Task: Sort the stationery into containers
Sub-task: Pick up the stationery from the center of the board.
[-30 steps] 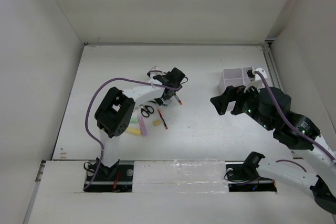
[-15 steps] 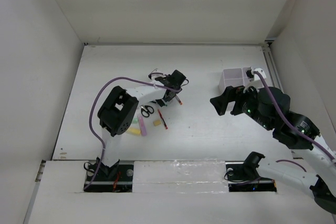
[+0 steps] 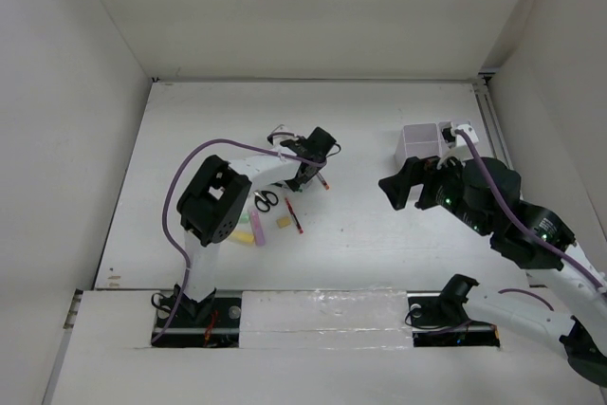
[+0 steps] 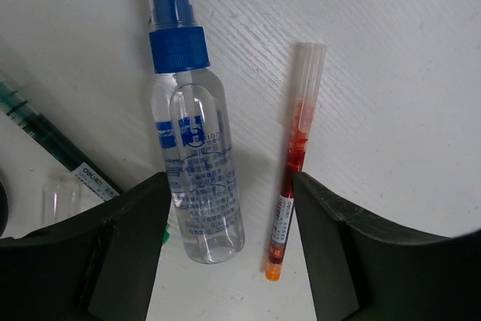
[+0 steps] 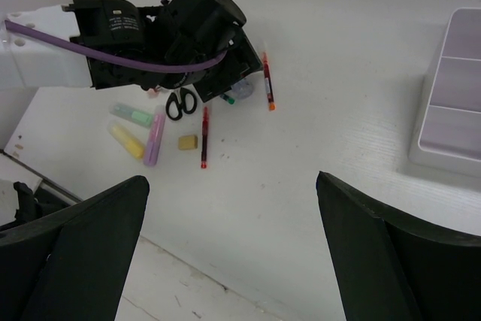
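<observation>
My left gripper (image 4: 229,257) is low over the table, its jaws still apart. Between them lie the base of a clear blue-capped spray bottle (image 4: 192,148) and the orange-tipped end of a red pen (image 4: 295,163). A dark green pen (image 4: 45,137) lies just left of the bottle. From above, the left gripper (image 3: 311,163) sits at the top of the stationery cluster. The white divided container (image 3: 422,142) stands at the back right. My right gripper (image 3: 403,187) hovers wide open in front of it, holding nothing.
Below the left gripper lie black-handled scissors (image 5: 179,103), a second red pen (image 5: 204,137), a tan eraser (image 5: 188,141), and green (image 5: 134,116), yellow (image 5: 128,141) and pink (image 5: 154,137) markers. The table's near edge (image 5: 188,268) runs across the lower left of the right wrist view.
The left gripper's jaws have narrowed around the bottle and red pen, and the left arm has settled slightly. The right arm has hardly moved.
</observation>
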You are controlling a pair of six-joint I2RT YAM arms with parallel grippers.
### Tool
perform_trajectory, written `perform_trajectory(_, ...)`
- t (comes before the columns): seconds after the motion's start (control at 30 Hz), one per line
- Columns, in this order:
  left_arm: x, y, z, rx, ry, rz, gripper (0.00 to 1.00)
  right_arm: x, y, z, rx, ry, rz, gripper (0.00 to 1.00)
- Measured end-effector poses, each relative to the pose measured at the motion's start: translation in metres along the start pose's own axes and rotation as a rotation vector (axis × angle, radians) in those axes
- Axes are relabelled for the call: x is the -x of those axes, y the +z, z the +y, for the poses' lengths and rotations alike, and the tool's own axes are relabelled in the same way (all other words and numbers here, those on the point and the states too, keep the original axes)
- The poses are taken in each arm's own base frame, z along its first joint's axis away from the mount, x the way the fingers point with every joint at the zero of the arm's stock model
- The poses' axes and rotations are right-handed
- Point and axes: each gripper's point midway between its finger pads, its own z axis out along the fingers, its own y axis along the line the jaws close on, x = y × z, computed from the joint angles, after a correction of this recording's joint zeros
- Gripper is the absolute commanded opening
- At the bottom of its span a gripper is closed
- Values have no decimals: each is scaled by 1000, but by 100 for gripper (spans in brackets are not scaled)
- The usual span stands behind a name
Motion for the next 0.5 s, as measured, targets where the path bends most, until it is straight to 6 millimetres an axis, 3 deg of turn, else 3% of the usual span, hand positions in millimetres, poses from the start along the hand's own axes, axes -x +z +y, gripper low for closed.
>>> perform_trajectory(0.3,1,2,5,18,-22,-18,50,0,0,0,0,0,0,100)
perform_trajectory(0.4,1,2,6,25,-25,-20,41,0,0,0,0,0,0,100)
perform_trajectory(0.5,1,4,9,36,-28,-25,40,0,0,0,0,0,0,100)
